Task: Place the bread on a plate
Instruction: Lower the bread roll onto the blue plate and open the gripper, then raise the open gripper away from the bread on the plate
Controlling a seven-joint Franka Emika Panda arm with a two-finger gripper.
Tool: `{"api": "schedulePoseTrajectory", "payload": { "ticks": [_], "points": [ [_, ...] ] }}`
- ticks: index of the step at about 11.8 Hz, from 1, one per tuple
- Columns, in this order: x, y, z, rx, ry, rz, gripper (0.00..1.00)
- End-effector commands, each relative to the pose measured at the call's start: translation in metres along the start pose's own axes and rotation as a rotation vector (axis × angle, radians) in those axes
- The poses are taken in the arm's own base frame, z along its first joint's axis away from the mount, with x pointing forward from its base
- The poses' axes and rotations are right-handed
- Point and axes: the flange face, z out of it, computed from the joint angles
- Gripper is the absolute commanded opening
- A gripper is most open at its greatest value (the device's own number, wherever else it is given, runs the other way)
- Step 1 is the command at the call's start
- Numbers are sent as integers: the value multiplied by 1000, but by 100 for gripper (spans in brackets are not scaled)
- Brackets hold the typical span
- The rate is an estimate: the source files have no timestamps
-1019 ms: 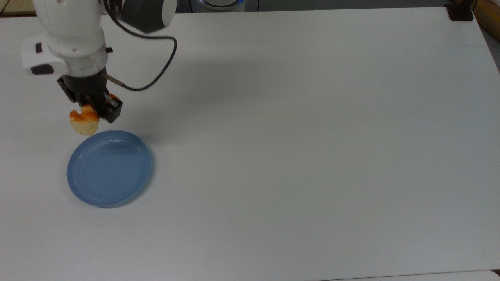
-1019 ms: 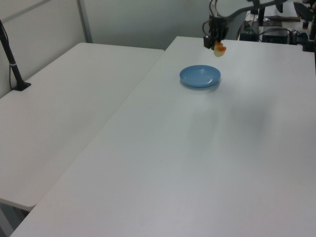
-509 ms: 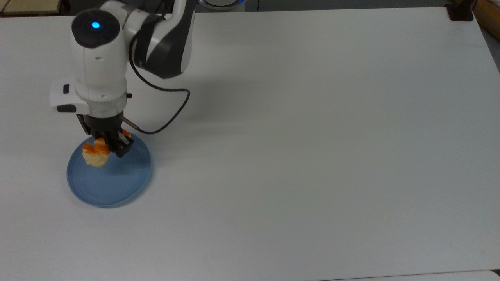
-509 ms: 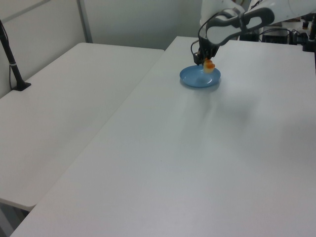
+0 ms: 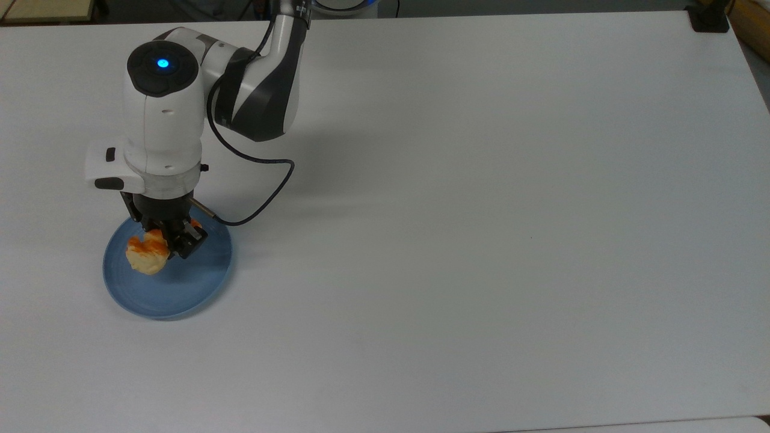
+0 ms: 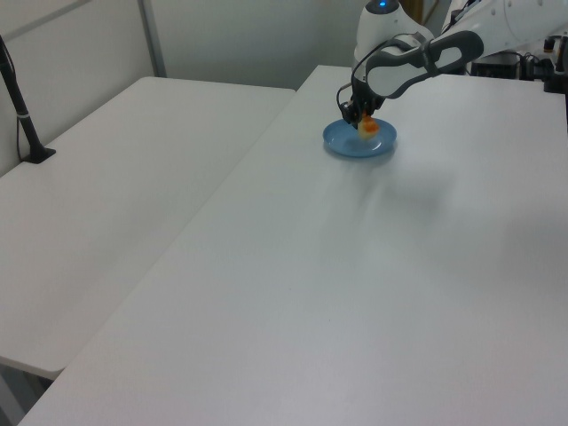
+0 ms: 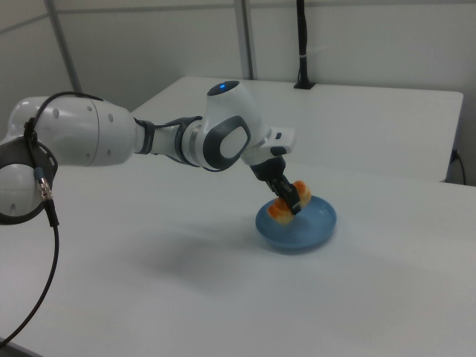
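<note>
Bread [image 5: 146,255] is now sitting low over the plate [image 5: 180,288], and we are still clamping it in our gripper [image 5: 170,239]. A second ago we were carrying it clear of the rim, beyond the plate's far edge in the top view; half a second ago we were already over the blue surface; now we are coming down the last bit, and the sideways travel is nearly over. In the top view the bread is lying over the plate's upper-left part, inside the rim rather than at the centre. In the right view the roll [image 7: 286,202] is hanging close above the plate's [image 7: 316,232] far-left part, with the jaws clenched across its middle and both ends sticking out. In the left view the arm is bending down over the plate [image 6: 353,146] with the orange patch [image 6: 367,129] just beneath the wrist.

We cannot tell from these views whether the bread is already touching the plate or is just above it.

We are judging that the transport is finishing and the release is the step at hand. What we are needing next is a short, gentle drop and an opening of the fingers. Since the roll is sitting off-centre toward the rim, it could tip or roll toward the edge when we let go.
</note>
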Motion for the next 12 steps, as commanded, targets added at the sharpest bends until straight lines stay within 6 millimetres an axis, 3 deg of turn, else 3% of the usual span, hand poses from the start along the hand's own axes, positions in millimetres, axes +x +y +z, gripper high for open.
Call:
{"api": "schedulePoseTrajectory", "payload": {
  "ticks": [1, 6, 9, 10, 12],
  "points": [
    [3, -4, -5, 13, 8, 24, 100],
    [4, -3, -13, 13, 10, 21, 100],
    [1, 9, -87, 55, -53, 21, 100],
    [-5, 14, -117, 69, -107, -3, 100],
    [-21, 19, -157, 110, -172, -77, 100]
  ]
}}
